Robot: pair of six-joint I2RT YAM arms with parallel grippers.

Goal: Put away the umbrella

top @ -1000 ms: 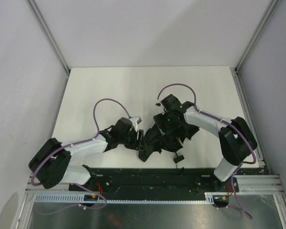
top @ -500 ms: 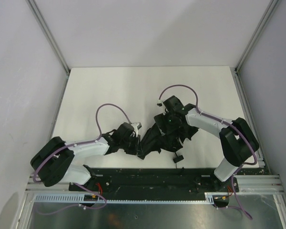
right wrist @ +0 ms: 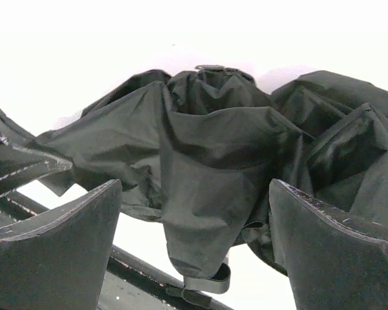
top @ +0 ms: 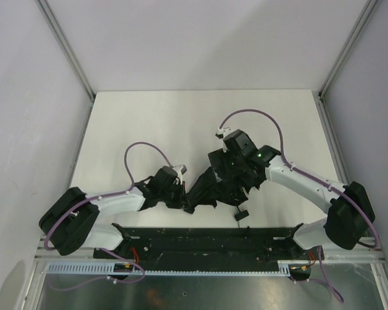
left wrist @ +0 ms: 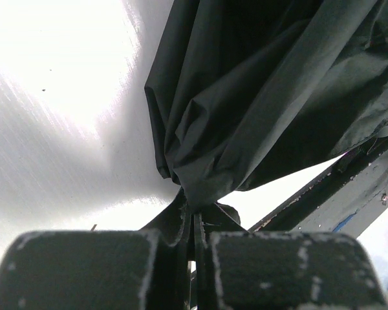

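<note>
The umbrella (top: 221, 184) is a crumpled bundle of black fabric lying on the white table (top: 149, 123) between the two arms. My left gripper (top: 186, 197) sits at its lower left edge. In the left wrist view that gripper (left wrist: 195, 216) is shut, pinching a fold of the umbrella (left wrist: 265, 97). My right gripper (top: 231, 169) hovers over the bundle's upper part. From the right wrist, the right gripper (right wrist: 194, 188) stands wide open, the umbrella (right wrist: 207, 161) bulging between its fingers (right wrist: 64, 239) without being gripped. A closure tab (right wrist: 208, 285) hangs from the fabric's lower tip.
A black base rail (top: 200, 236) runs along the table's near edge just below the umbrella. Grey walls with metal frame posts (top: 68, 48) enclose the table on three sides. Purple cables (top: 145, 150) arch over both arms.
My left gripper has shut on the umbrella's lower left fold. The right arm's elbow swung out to the right and its jaws opened a little wider over the bundle.
</note>
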